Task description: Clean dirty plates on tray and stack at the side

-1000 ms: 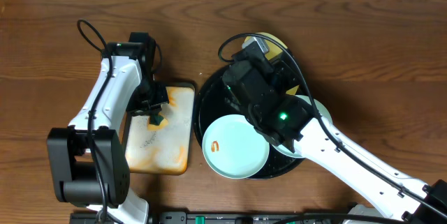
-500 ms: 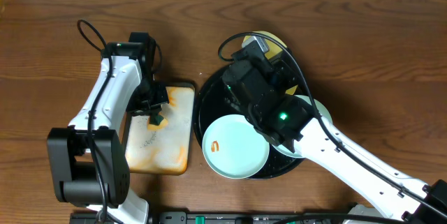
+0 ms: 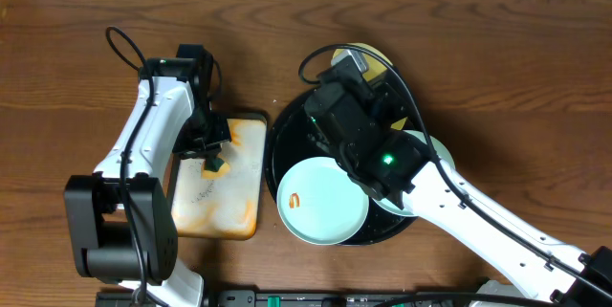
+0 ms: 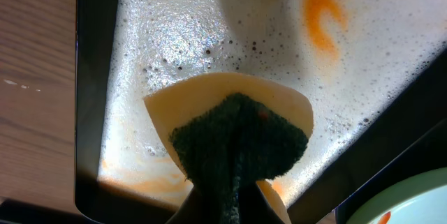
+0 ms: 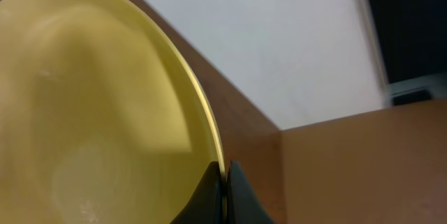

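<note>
1. The right gripper (image 5: 225,182) is clenching on the thin rim of the pale yellow plate (image 5: 105,112). The plate is held tilted in the air, high above the upper edge of the black tray (image 3: 285,144), in the upper centre of the overhead frame.
2. The left gripper (image 3: 211,151) is grasping the sponge (image 4: 237,137) and is holding it at the foamy pale rectangular tray (image 4: 174,28), at the left.
3. I am judging that the plate is going to the side for stacking. The pinch is only on the rim, so the plate can swing; the carry should be slow and the pinch firm.
4. The mint plate (image 3: 323,202) with an orange smear (image 3: 295,200) is lying in the lower part of the black tray.
5. The second mint plate (image 3: 432,144) is lying partly under the right arm, at the tray's right rim.
</note>
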Tool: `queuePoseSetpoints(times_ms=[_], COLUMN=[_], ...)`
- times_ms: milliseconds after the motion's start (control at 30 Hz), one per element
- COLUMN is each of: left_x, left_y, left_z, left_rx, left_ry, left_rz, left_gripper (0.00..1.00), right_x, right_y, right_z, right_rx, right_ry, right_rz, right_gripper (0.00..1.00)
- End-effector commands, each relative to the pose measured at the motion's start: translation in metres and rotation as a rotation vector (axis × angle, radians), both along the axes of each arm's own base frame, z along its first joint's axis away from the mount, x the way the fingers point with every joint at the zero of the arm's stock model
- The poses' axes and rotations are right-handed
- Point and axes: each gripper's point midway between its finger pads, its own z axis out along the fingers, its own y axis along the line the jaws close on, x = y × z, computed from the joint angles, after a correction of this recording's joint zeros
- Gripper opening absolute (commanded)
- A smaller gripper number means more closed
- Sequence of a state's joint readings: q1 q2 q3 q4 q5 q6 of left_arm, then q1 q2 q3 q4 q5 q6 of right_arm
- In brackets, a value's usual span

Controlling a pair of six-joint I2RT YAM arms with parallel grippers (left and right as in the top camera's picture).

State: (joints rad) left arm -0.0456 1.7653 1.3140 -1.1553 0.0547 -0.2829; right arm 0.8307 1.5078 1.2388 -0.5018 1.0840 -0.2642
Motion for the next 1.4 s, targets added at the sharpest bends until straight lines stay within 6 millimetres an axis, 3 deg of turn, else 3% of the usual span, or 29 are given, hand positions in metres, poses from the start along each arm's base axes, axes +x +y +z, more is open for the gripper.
queuePoseSetpoints(times_ms=[0, 133, 300, 400, 633, 800, 967, 1100, 1367], left_x=[-0.001, -0.001, -0.001, -0.001, 0.0, -0.002, -0.002, -0.002, -0.001], left_y=[0.0, 0.0, 0.0, 0.0, 0.0, 0.0, 0.0, 0.0, 0.0], left_z=[0.006, 0.006, 0.006, 0.006, 0.006, 0.006, 0.006, 0.006, 0.006], left_rx=[-0.012, -0.012, -0.012, -0.012, -0.012, -0.012, -0.012, -0.012, -0.013], left_ry=[-0.016, -0.016, -0.015, -0.015, -0.017, -0.012, -0.012, -0.012, -0.014], left_rz=[-0.011, -0.011, -0.011, -0.011, -0.011, -0.011, -0.011, -0.015, -0.019], left_gripper=[0.08, 0.08, 0.08, 0.08, 0.08, 0.08, 0.08, 0.08, 0.08], right_x=[-0.001, 0.004, 0.011, 0.01, 0.009, 0.013, 0.008, -0.007, -0.042], right_y=[0.006, -0.005, -0.032, -0.047, -0.053, -0.074, -0.133, -0.195, -0.319], right_z=[-0.015, -0.039, -0.015, -0.006, -0.024, -0.021, -0.034, -0.055, -0.121], right_rx=[0.198, 0.445, 0.664, 0.721, 0.663, 0.831, 1.02, 1.179, 1.338], right_ry=[0.038, 0.118, 0.145, 0.175, 0.236, 0.21, 0.249, 0.28, 0.292], right_rz=[-0.001, -0.072, -0.117, -0.109, -0.126, -0.227, -0.418, -0.642, -1.09], right_gripper=[0.01, 0.01, 0.01, 0.01, 0.01, 0.01, 0.01, 0.01, 0.01])
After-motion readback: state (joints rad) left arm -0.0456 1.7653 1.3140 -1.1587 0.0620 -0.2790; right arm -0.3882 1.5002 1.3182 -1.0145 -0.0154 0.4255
